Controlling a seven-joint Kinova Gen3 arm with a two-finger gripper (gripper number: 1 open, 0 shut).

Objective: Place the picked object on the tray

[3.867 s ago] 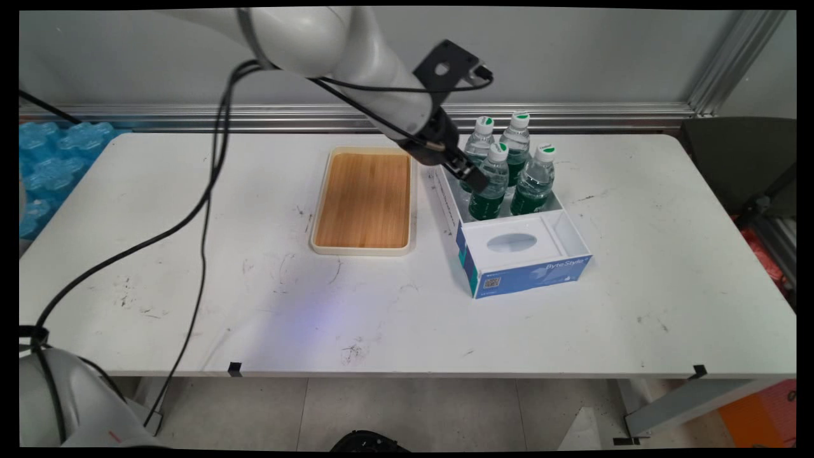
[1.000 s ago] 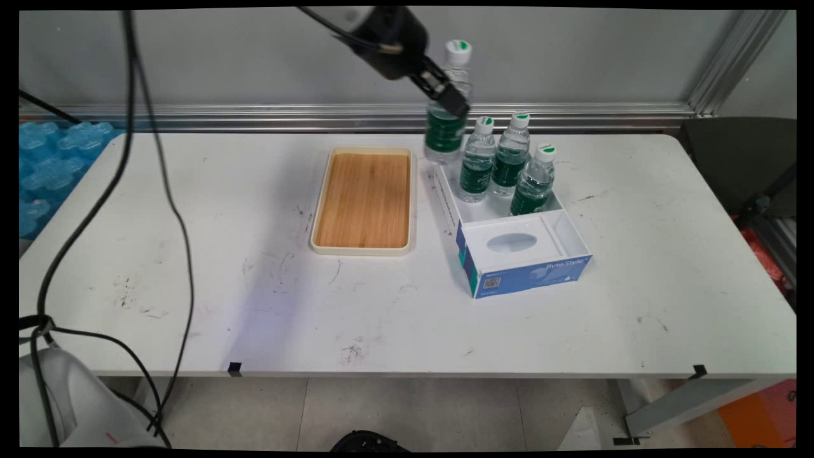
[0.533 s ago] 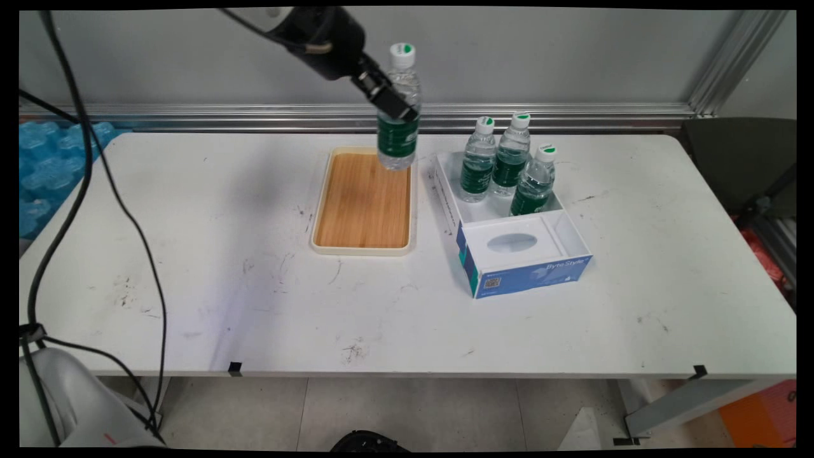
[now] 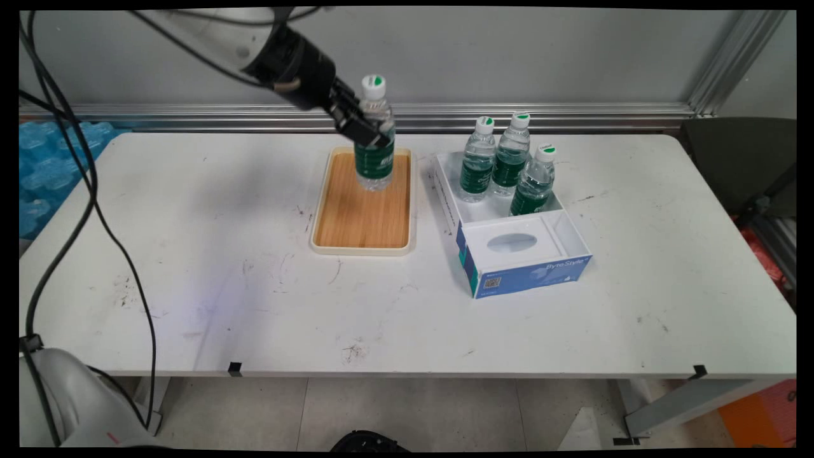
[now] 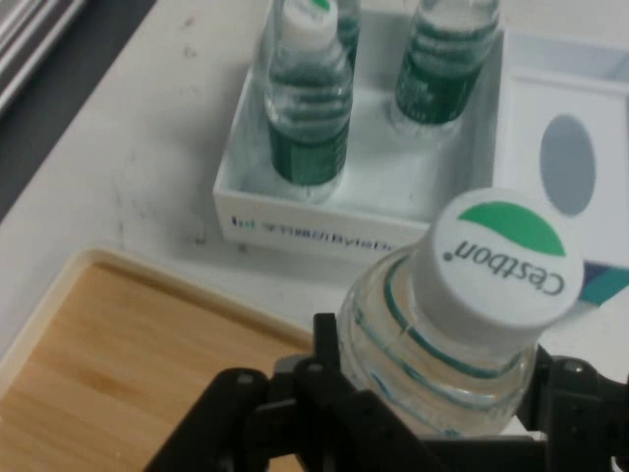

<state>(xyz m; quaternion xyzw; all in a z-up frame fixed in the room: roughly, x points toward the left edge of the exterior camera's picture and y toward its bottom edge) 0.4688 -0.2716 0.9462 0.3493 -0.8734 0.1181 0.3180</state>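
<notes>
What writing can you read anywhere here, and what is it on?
"Cestbon": on the cap of the bottle in the gripper.
"Byte Style": on the box front.
QR code and small print on the box: unreadable.
Green labels on the boxed bottles: unreadable.

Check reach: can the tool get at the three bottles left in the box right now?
Probably not as things stand. The tool is shut on a water bottle over the wooden tray, so it is occupied. The three bottles in the box stand upright, uncovered from above.
</notes>
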